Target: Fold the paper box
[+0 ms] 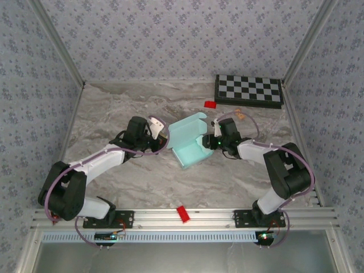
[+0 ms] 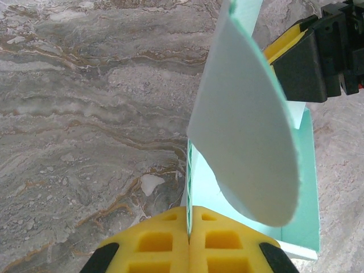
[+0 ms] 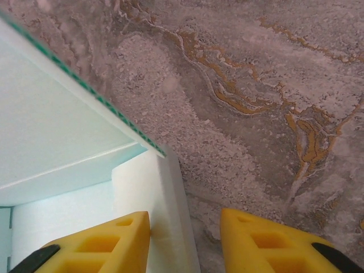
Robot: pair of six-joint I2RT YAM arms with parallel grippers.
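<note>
The light, easily creased paper box (image 1: 190, 145) looks best held by its walls: the left gripper (image 2: 188, 223) pinches one, the right gripper (image 3: 185, 223) stands parted astride another.

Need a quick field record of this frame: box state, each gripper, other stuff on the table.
paper box: mid-table, partly folded, lid flap raised
left gripper: shut on a thin edge of the paper box
right gripper: open, straddling a box wall; wall against one finger, gap to the other
checkerboard: far right corner, apart from the box
far red piece: on the table beside the checkerboard
near red piece: on the front rail between the arm bases
</note>
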